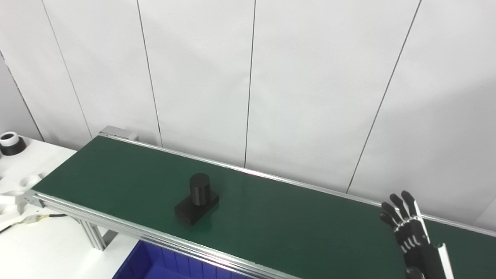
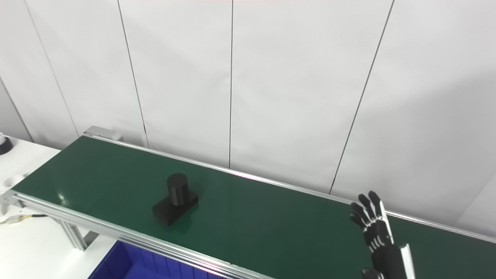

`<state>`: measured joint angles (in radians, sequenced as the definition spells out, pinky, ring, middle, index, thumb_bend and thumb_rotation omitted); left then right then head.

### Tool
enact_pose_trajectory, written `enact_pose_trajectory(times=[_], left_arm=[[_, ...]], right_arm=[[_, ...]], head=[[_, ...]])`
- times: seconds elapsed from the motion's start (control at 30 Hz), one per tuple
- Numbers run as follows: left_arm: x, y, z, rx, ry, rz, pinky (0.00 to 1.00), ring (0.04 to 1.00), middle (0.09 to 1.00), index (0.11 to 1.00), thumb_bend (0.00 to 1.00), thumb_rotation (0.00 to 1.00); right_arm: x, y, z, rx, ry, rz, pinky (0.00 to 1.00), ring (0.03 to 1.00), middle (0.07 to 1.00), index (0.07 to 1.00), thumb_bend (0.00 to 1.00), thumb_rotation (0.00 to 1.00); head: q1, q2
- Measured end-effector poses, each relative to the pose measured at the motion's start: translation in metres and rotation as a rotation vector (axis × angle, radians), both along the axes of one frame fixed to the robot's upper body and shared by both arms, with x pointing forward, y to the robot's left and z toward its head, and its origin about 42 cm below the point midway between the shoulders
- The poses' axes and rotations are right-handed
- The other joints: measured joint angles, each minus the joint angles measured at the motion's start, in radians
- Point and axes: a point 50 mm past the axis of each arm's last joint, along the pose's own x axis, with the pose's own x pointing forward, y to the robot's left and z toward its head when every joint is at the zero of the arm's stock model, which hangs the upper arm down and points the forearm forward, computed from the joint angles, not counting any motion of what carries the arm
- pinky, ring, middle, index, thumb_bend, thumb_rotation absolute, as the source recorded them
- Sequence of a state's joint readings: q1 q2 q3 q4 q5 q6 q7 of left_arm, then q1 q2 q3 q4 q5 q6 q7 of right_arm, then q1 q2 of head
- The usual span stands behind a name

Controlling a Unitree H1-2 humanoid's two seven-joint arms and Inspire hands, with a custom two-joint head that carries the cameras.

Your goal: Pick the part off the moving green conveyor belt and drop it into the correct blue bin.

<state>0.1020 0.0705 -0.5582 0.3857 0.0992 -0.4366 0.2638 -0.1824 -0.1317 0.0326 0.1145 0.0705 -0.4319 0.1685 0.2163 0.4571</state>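
A black part [image 1: 197, 198], a short cylinder standing on a flat rectangular base, rests on the green conveyor belt [image 1: 271, 217] left of its middle. My right hand [image 1: 410, 232] is raised over the belt's right end, far to the right of the part, fingers straight and spread, holding nothing. Part of a blue bin [image 1: 155, 263] shows below the belt's near rail. My left hand is out of the picture.
A white table [image 1: 35, 248] lies to the left with white moulded pieces, a black-and-white ring [image 1: 11, 142] and a cable [image 1: 31, 220]. The belt's aluminium rails and leg [image 1: 93, 234] border the near side. White wall panels stand behind.
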Motion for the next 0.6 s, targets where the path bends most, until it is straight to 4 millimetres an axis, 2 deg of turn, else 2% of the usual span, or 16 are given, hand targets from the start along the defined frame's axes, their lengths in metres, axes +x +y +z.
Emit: enact_pose_trajectory(times=[0.17,0.3,0.37,0.43,0.6], left_arm=[[0.003,-0.001,0.0,0.001,-0.003,-0.003,0.86,0.922,0.924,0.933,0.97,0.86],[0.002,-0.001,-0.002,0.004,0.004,-0.003,0.86,0.922,0.924,0.937,0.97,0.87],[0.002,-0.001,-0.002,0.005,0.005,0.001,0.86,0.919,0.921,0.934,0.97,0.86],[0.002,-0.001,-0.002,0.002,0.005,0.005,0.86,0.916,0.919,0.933,0.98,0.86],[0.002,-0.002,-0.001,-0.001,0.005,0.007,0.86,0.921,0.924,0.937,0.97,0.86]], right_arm=[[0.019,0.003,0.003,-0.004,0.004,0.01,0.79,0.865,0.925,0.979,1.0,0.55],[0.034,0.006,0.01,-0.04,-0.011,-0.008,0.77,0.852,0.918,0.976,1.0,0.53],[0.039,0.008,0.013,-0.059,-0.022,-0.022,0.77,0.85,0.917,0.972,1.0,0.49],[0.046,0.011,0.015,-0.074,-0.022,-0.031,0.77,0.847,0.915,0.969,1.0,0.4],[0.053,0.018,0.021,-0.085,-0.043,-0.051,0.77,0.845,0.911,0.968,0.97,0.31]], head=[[0.003,-0.002],[-0.002,-0.003],[-0.003,-0.005],[-0.008,-0.006],[-0.009,-0.008]])
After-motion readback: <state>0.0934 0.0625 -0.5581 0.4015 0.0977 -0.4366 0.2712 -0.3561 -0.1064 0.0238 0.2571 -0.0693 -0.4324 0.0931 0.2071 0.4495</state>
